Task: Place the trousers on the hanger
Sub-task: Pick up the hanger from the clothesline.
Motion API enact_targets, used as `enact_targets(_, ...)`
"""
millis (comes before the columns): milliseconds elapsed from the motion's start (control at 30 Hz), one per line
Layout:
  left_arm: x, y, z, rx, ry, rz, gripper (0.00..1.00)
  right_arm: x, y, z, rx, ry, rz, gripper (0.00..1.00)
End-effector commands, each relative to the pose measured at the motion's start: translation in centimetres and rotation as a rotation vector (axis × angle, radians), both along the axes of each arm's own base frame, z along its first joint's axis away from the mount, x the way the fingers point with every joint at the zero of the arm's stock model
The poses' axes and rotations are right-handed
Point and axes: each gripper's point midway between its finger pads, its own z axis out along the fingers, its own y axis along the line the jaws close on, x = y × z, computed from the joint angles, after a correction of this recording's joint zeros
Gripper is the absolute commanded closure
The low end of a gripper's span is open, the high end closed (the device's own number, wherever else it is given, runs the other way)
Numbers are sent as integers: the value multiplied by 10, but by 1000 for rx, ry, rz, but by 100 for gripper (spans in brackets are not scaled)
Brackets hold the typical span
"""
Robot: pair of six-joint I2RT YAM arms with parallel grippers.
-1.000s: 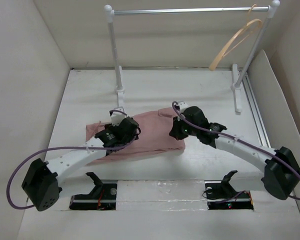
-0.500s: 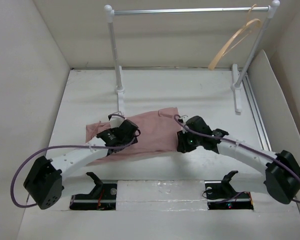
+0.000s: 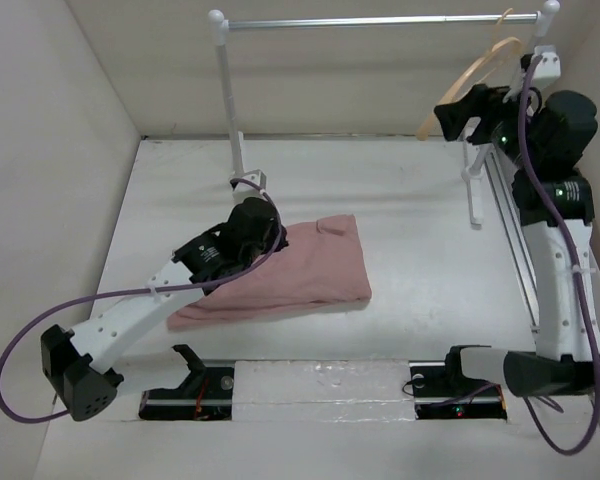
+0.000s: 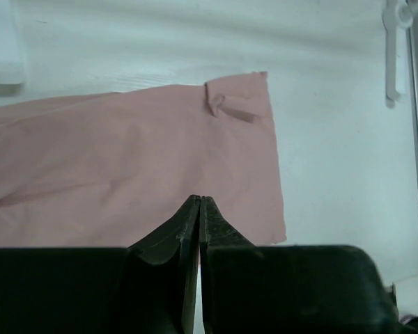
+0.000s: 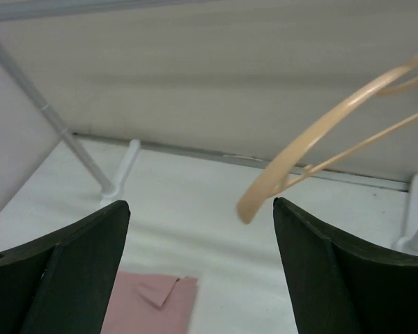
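Bright, even light falls from above on the white desk (image 3: 410, 230), leaving only soft, pale shadows. The top view is sharp. In both wrist views the near, dark fingers (image 4: 171, 240) look blurred and underexposed.

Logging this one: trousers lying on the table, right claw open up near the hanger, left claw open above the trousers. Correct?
Not quite. The left wrist view shows the left claw shut, fingers pressed together above the trousers. The rest holds: the right claw is open near the hanger.
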Motion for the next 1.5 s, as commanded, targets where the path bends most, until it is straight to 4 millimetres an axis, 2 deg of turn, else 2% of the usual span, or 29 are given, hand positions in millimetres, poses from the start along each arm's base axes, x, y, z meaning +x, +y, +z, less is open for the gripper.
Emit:
enact_targets(0,-2,-31,11,-67,-34,-143,100,40,-29,-8,58,43,-12,10)
enact_targets(33,-3,-34,11,-78,-34,-156,100,55,-36,-15,73,58,-15,8)
enact_targets(100,-8,-39,3,-88,-19,-190,100,71,-50,-15,117,62,-28,5)
enact_targets(133,-8,-41,5,-99,-30,-200,96,80,-48,-14,126,51,-9,4)
enact_targets(167,-10,-42,-1,-96,-19,-211,89,98,-48,-33,162,110,31,2)
enact_targets(200,-11,-41,-4,-91,-16,-214,81,104,-49,-31,175,108,48,2)
enact_targets(233,-11,-41,-5,-88,-13,-216,68,112,-48,-35,190,112,67,2)
enact_targets(300,-13,-39,-10,-78,-7,-218,61,125,-44,-46,240,135,97,2)
enact_targets(333,-13,-38,-9,-76,-11,-217,58,130,-43,-45,247,106,110,3)
enact_targets(400,-13,-38,-11,-74,-12,-222,58,135,-40,-49,280,108,137,7)
enact_targets(433,-14,-38,-12,-72,-11,-224,58,136,-34,-44,281,76,160,10)
enact_targets(467,-14,-39,-15,-69,-3,-229,58,139,-34,-48,292,74,163,16)
enact_targets(567,-15,-43,-22,-73,14,-237,58,145,-21,-55,295,73,201,25)
enact_targets(633,-15,-45,-25,-79,26,-243,59,148,-22,-57,291,71,201,26)
enact_targets(667,-16,-46,-25,-83,26,-247,59,148,-18,-58,290,76,205,29)
enact_targets(800,-15,-47,-26,-83,29,-242,59,149,-24,-48,245,54,162,26)
enact_targets(833,-15,-46,-26,-82,29,-241,60,155,-27,-55,260,76,171,25)
enact_targets(900,-15,-46,-26,-81,32,-240,60,157,-27,-52,263,69,174,25)
enact_targets(933,-15,-46,-26,-85,32,-236,60,165,-28,-59,267,82,171,25)
enact_targets(1000,-15,-46,-26,-84,34,-236,60,170,-27,-57,278,68,186,28)
enact_targets(1100,-15,-44,-27,-81,38,-231,61,169,-19,-50,305,37,214,51)
enact_targets(1133,-16,-44,-28,-79,40,-228,61,169,-19,-49,307,39,216,65)
enact_targets(1200,-16,-42,-27,-85,39,-223,61,164,-18,-43,307,30,220,76)
enact_targets(1233,-16,-42,-25,-87,36,-220,60,162,-17,-44,304,31,224,86)
enact_targets(1300,-15,-44,-19,-97,26,-225,56,154,-16,-32,291,1,233,93)
enact_targets(1333,-14,-48,-7,-116,8,-237,54,150,-15,-28,285,-8,241,97)
enact_targets(1367,-12,-51,-3,-115,5,-247,52,146,-14,-22,268,-25,245,99)
enact_targets(1400,-10,-56,12,-128,-22,-261,48,139,-12,-14,255,-40,255,100)
enact_targets(1467,-6,-61,23,-133,-34,-267,46,131,-14,-13,251,-37,263,100)
